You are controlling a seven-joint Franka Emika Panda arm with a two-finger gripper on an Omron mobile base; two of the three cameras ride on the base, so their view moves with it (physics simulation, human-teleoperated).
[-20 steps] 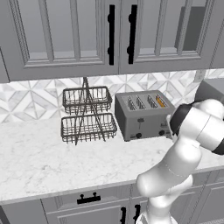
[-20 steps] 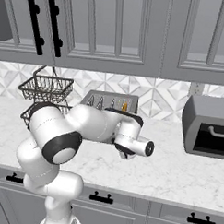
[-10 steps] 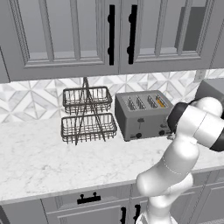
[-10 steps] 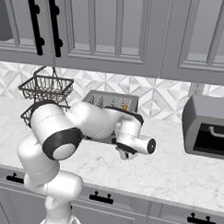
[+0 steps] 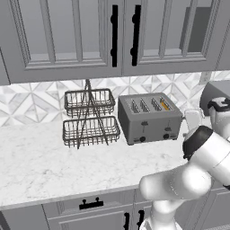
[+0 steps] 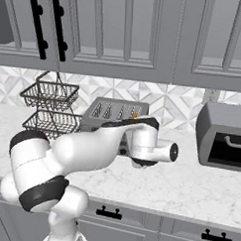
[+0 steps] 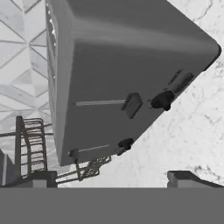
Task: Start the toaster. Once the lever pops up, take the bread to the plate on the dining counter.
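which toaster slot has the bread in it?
The rightmost of the four slots on the toaster, nearest the toaster oven: the orange bread shows in it, while the other three look dark and empty.

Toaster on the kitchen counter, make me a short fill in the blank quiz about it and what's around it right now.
1. The toaster has ____ slots on top.
2. An orange slice of bread sits in the slot farthest to the ____ in the left base view.
3. The wire basket rack has ____ tiers.
4. The rack and toaster both stand on the ____ counter.

Missing words: four; right; two; marble
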